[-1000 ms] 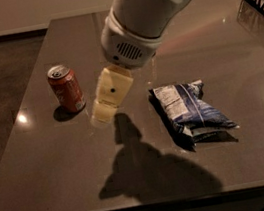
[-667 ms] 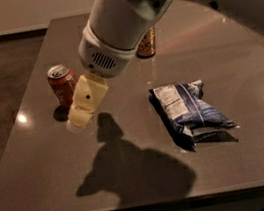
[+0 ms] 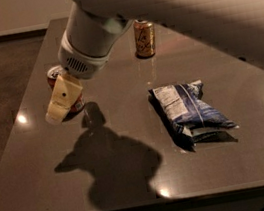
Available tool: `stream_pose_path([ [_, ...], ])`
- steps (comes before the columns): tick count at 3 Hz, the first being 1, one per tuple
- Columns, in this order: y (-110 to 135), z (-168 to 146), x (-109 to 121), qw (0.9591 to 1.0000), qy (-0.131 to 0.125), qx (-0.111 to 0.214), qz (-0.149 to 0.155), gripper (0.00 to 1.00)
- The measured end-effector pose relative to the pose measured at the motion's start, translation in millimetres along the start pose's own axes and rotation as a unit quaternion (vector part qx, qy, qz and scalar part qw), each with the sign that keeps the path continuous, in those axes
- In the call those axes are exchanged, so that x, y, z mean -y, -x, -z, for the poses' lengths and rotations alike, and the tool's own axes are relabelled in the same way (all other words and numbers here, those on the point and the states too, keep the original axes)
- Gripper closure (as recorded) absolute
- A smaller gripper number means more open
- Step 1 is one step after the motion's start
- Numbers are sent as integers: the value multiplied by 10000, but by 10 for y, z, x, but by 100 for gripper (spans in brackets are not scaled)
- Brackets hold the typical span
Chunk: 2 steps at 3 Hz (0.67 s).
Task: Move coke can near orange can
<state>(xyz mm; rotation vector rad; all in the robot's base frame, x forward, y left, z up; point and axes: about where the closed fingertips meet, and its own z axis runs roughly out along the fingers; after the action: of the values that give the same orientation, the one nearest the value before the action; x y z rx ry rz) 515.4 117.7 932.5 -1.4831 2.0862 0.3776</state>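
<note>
The coke can (image 3: 57, 76), red with a silver top, stands upright near the left edge of the dark table (image 3: 134, 178). Most of it is hidden behind my gripper (image 3: 63, 102), whose cream-coloured fingers hang right in front of it. The orange can (image 3: 144, 38), golden with dark cursive lettering, stands upright at the back middle of the table, well to the right of the red can. My large white arm (image 3: 165, 5) reaches in from the upper right.
A blue and white snack bag (image 3: 191, 112) lies flat on the right half of the table. The table's left edge (image 3: 26, 111) runs close by the red can. The arm's shadow falls on the front middle.
My arm and gripper have swung left, from the table's middle to right in front of the red can. The arm has uncovered the golden can. The cans and the bag have not moved.
</note>
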Motion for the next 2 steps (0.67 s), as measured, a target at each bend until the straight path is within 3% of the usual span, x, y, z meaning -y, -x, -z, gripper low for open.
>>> stream_pose_path([
  [2,169,-308,162,9996,-92,5,-263,0],
])
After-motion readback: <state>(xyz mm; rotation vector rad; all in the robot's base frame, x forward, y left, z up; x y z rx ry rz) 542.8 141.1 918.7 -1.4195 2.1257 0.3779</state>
